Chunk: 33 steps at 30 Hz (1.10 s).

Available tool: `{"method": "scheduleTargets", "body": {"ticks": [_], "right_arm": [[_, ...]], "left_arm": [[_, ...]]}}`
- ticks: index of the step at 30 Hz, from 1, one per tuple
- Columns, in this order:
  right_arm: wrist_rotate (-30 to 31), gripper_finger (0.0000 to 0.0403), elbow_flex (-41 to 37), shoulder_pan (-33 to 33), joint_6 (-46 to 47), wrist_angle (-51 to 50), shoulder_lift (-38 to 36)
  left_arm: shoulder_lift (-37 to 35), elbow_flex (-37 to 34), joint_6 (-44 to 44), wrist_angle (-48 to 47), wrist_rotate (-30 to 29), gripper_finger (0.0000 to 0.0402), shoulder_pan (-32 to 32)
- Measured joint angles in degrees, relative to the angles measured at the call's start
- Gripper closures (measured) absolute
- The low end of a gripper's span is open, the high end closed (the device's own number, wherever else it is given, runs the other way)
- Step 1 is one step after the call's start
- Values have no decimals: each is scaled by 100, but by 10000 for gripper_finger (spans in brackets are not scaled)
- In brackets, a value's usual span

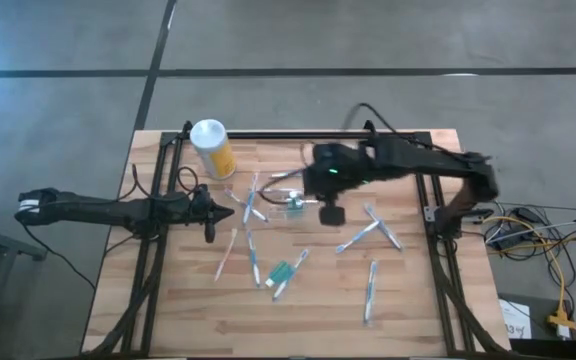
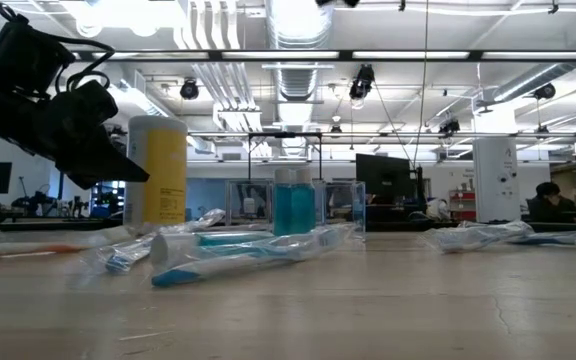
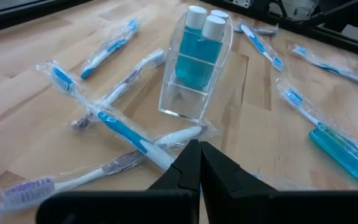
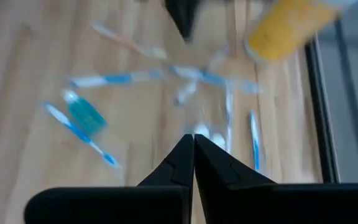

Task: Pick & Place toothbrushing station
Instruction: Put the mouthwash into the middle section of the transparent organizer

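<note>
The toothbrushing station point(image 3: 197, 68) is a small clear plastic holder with three white-capped blue bottles in it. It stands upright on its base near the table's middle point(image 1: 293, 203), and shows in the low view point(image 2: 293, 205). My left gripper point(image 3: 199, 150) is shut and empty, to the holder's left point(image 1: 220, 212), and hangs above the table in the low view point(image 2: 138, 172). My right gripper point(image 4: 193, 140) is shut and empty, raised above the table just right of the holder point(image 1: 308, 192). The blurred holder point(image 4: 207, 130) shows just past its fingertips.
Several wrapped toothbrushes lie scattered on the wooden table point(image 1: 368, 235) point(image 3: 126, 134). A flat blue bottle point(image 1: 280, 270) lies nearer the front. A yellow canister with a white lid point(image 1: 211, 147) stands at the far left. A black frame point(image 1: 298, 133) borders the table.
</note>
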Motion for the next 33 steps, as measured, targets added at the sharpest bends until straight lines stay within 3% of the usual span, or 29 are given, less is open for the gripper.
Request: {"method": "scheduleTargets", "body": {"ticks": [7, 13, 20, 33], "right_arm": [[14, 394, -2127, 572, -22, 1820, -1419], [17, 394, -3323, 1094, 119, 3071, -1458], [-29, 379, -3036, 1640, 130, 3232, -347], [-120, 206, -1223, 1837, -824, 3001, 2061]], "left_arm": [[0, -3, -68, 4, 43, 396, 4], [0, -2, -76, 55, 44, 396, 4], [3, 5, -110, 107, 44, 396, 2], [26, 7, -109, 46, 37, 396, -2]]}}
